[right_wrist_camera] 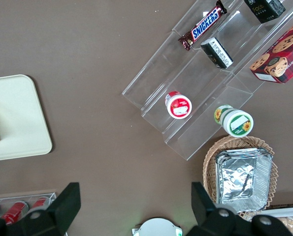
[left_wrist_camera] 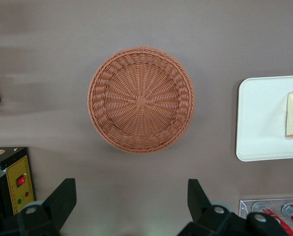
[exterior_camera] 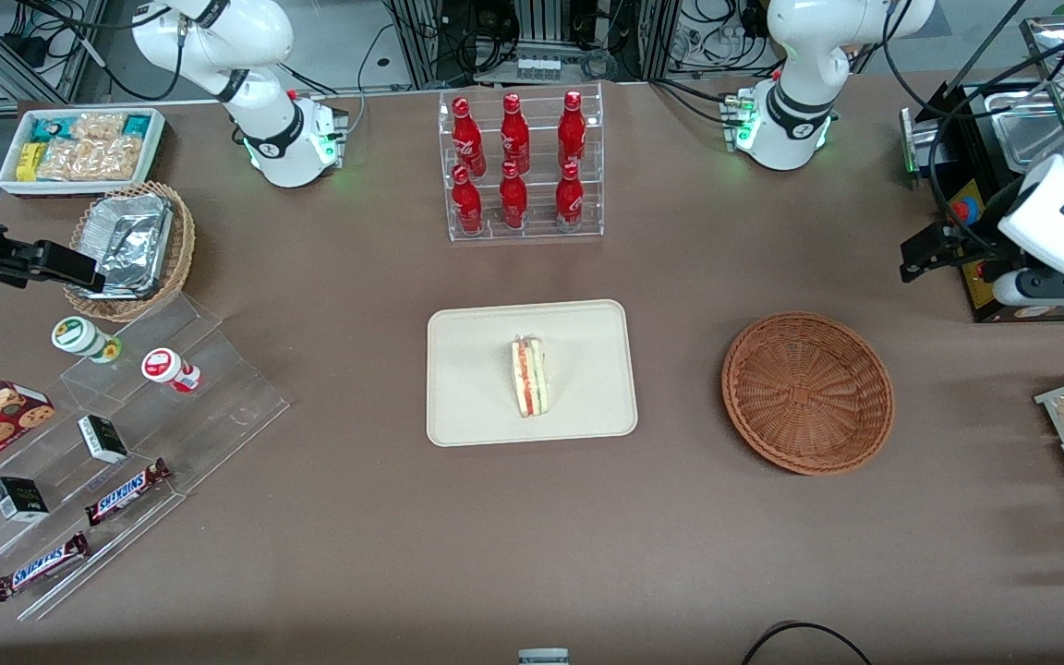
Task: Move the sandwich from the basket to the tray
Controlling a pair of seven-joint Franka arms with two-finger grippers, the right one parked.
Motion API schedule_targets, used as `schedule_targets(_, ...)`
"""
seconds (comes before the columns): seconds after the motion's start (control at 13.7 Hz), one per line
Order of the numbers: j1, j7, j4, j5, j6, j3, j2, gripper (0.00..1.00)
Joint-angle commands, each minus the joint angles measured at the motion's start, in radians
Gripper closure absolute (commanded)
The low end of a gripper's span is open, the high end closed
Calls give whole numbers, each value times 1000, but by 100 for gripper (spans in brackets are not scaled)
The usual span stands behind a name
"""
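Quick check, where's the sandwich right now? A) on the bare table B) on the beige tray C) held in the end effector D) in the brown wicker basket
B: the sandwich lies on the tray, the basket holds nothing, and the left arm's end effector hangs open above the table near the basket, gripping nothing.

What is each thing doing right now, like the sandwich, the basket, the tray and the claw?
sandwich: lying on the tray, nothing holding it.
basket: empty, sitting on the table beside the tray.
tray: flat on the table, holding only the sandwich.
claw: open, empty, up above the table near the basket.
bottles: standing upright in their clear rack.
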Motion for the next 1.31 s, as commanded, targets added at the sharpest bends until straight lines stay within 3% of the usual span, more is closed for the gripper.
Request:
schedule_targets(0.0, -1, 9, -10, 1, 25, -11, -20, 0)
schedule_targets(0.36, -50, 12, 82, 10, 36, -8, 52, 0)
schedule_targets(0.51, -81, 9, 80, 104, 36, -8, 56, 0)
schedule_targets(0.58, -86, 8, 80, 110, 34, -8, 56, 0)
schedule_targets(0.87, -90, 32, 73, 47, 2, 42, 23, 0)
schedule_targets(1.24, -135, 40, 73, 47, -30, 96, 26, 0)
